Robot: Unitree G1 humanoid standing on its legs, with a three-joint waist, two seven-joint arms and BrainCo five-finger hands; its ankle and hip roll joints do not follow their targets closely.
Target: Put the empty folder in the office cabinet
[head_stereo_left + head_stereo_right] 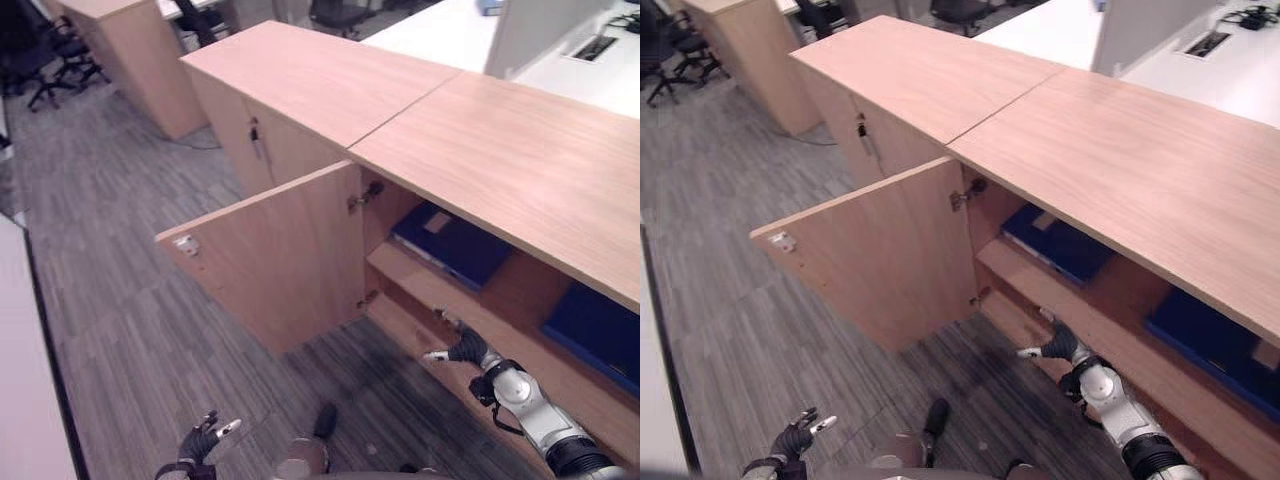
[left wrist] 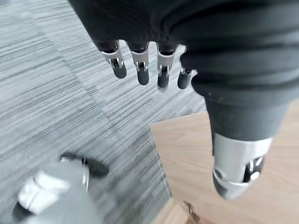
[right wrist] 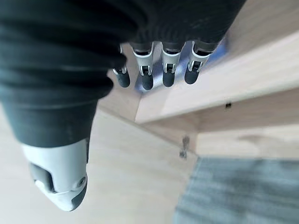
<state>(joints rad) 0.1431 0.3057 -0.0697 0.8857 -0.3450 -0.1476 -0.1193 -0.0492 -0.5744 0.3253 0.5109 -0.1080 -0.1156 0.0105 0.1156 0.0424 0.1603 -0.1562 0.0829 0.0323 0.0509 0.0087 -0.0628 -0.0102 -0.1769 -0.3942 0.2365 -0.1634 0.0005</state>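
Blue folder (image 1: 452, 245) flat on cabinet shelf (image 1: 520, 290)

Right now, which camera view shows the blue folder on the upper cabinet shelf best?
The left eye view: the blue folder lies flat on the shelf, most of its cover visible. The right eye view shows it likewise, more under the cabinet top. The right wrist view catches a blue sliver past the right hand.

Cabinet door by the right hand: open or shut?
Open. The cabinet door stands swung out from its hinges, baring the shelf with a blue folder lying on it. The right hand is at the opening, holding nothing.
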